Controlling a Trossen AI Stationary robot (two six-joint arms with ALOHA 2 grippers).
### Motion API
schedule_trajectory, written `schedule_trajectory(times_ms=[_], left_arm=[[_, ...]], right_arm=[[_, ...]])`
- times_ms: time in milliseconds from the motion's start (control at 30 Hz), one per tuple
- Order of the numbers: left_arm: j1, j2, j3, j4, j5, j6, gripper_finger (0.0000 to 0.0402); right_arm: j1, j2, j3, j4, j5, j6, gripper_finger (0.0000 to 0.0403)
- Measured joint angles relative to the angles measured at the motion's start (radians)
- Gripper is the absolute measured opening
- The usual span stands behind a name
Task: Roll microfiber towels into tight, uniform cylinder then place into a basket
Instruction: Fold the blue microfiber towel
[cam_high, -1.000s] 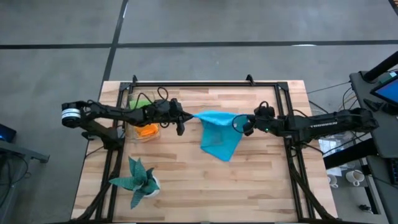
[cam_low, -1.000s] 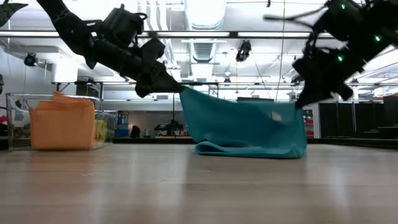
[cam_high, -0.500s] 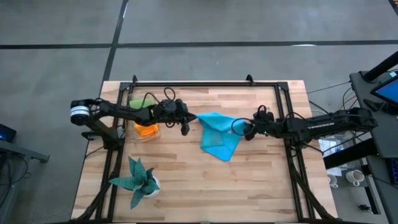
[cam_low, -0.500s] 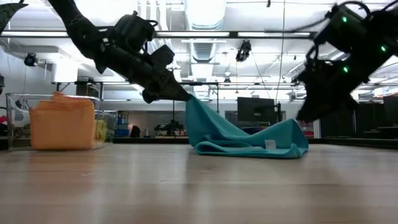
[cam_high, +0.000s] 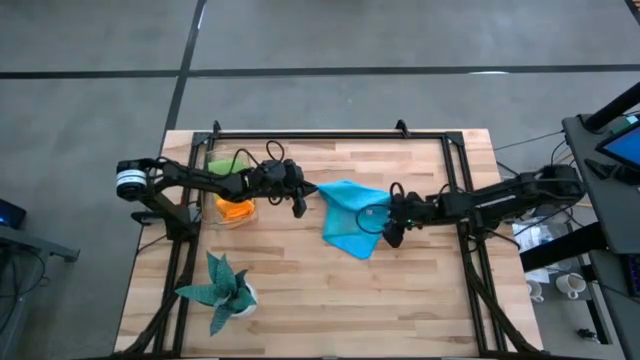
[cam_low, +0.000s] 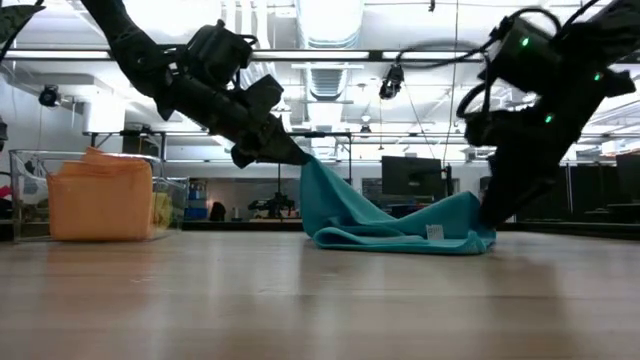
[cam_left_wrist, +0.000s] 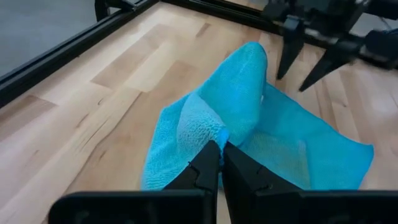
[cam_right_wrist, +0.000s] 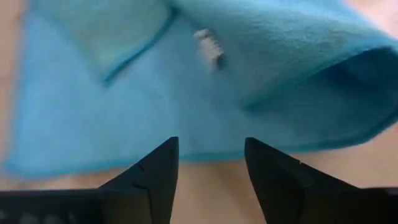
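At table centre: crumpled bright blue microfiber towel (cam_high: 352, 226) lying on wood.
Left gripper (cam_high: 303, 189): pinching the towel's raised corner.
Right gripper (cam_high: 393, 231): fingers spread, empty, beside the towel's edge.

Even overhead light, faint shadows; low view backlit by ceiling lamps (cam_low: 330, 18), arms silhouetted; right wrist view blurred.

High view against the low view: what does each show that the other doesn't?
Only the high view: the teal plant in its pot and the black frame.

Only the low view: the blue towel drawn up to a peak at the left end effector, and the room behind.

Both: the orange towel, the left end effector shut on the blue towel, and the right end effector at its other edge.
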Motion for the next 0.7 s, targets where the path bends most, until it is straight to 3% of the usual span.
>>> schedule_trajectory(times_ms=[300, 700], left_arm=[[0.0, 0.0, 0.0, -0.002, 0.0, 0.0, 0.0], [0.0, 0.0, 0.0, -0.001, 0.0, 0.001, 0.0]], right_arm=[[-0.001, 0.139, 0.026, 0.119, 0.179, -0.024, 0.0177], [-0.017, 0.191, 0.028, 0.168, 0.203, -0.024, 0.0175]])
